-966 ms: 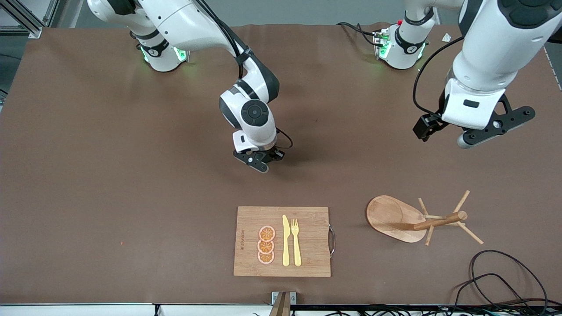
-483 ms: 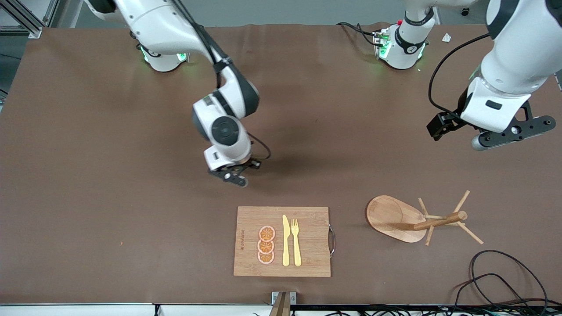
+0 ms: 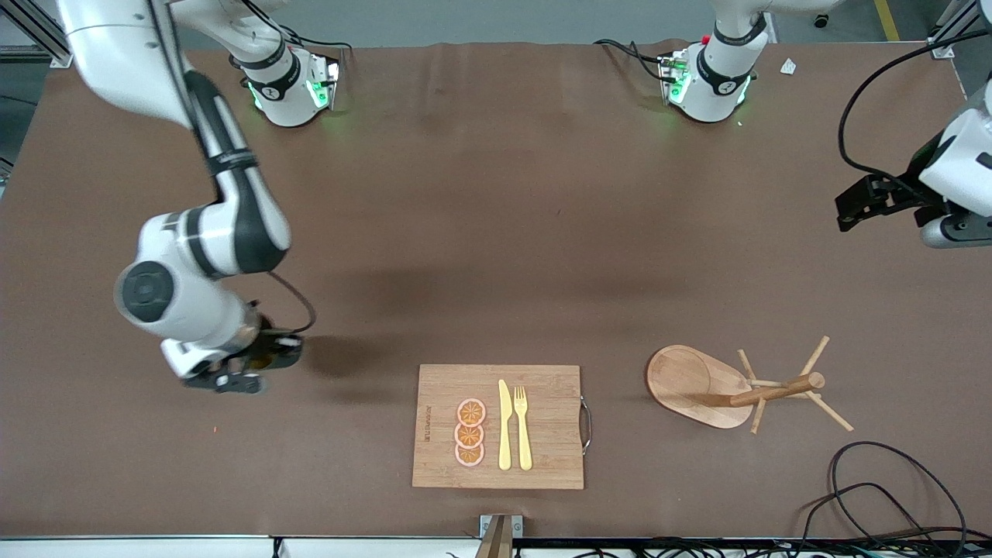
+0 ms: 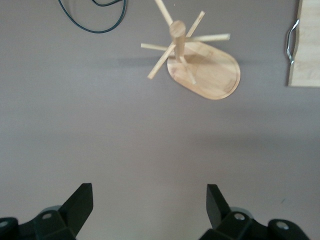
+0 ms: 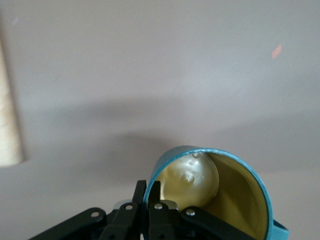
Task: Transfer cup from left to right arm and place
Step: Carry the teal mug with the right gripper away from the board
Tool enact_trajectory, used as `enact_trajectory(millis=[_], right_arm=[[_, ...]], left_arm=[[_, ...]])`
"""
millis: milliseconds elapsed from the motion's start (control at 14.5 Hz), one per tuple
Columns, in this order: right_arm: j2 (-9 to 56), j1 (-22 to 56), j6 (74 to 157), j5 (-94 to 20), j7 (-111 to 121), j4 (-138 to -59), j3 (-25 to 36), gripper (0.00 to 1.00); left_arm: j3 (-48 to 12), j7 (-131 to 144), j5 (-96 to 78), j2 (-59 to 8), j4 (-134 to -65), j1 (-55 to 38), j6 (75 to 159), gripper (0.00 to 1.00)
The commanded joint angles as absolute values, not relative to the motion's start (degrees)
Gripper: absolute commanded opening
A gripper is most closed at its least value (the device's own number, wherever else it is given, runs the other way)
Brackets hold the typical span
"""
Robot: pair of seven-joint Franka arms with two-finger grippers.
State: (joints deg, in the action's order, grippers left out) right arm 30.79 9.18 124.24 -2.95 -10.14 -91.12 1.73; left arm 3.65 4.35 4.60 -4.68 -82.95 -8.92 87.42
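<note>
My right gripper (image 3: 236, 373) is shut on the rim of the dark teal cup (image 3: 271, 354), over bare table toward the right arm's end, beside the cutting board. In the right wrist view the fingers (image 5: 140, 192) pinch the cup's wall, one inside and one outside. The cup (image 5: 220, 187) shows its tan-yellow inside and lies tilted, with its handle at the picture's edge. My left gripper (image 3: 952, 230) is open and empty, high over bare table toward the left arm's end. In the left wrist view the left gripper (image 4: 150, 194) has only bare table between its fingers.
A wooden cutting board (image 3: 542, 387) with orange slices (image 3: 470, 433), a yellow knife and a fork (image 3: 523, 426) lies near the front camera. A wooden peg rack (image 3: 728, 386) lies toward the left arm's end; it also shows in the left wrist view (image 4: 200, 62). Black cables (image 3: 876, 484) lie nearer the camera.
My right arm has swung with the cup from the table's middle toward the right arm's end and nearer the camera. My left arm has drawn back toward its own end.
</note>
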Motion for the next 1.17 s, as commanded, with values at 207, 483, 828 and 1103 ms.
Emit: enact_trajectory(millis=[207,483,828,1103], right_arm=[[36.91,2.20,139.03,-1.67,2.19,-92.29,0.35,0.01],[38.23,0.18,139.31,-0.79,2.02,-92.29,0.35,0.03],[38.06,-1.75,138.60,-1.75,1.40,-92.11,0.26,0.84],[33.95,-2.37,131.42,-1.67,1.84,-91.67,0.18,1.00]], left_arm=[[3.96,0.27,3.69,-1.41,-87.01,-9.23,88.77,1.00],[3.87,-0.79,3.08,-1.14,-87.98,-9.14,88.86,1.00],[3.60,-1.49,2.81,-1.84,-87.63,-9.14,88.68,1.00],[3.60,-2.11,2.73,-1.32,-87.98,-8.88,87.72,1.00]])
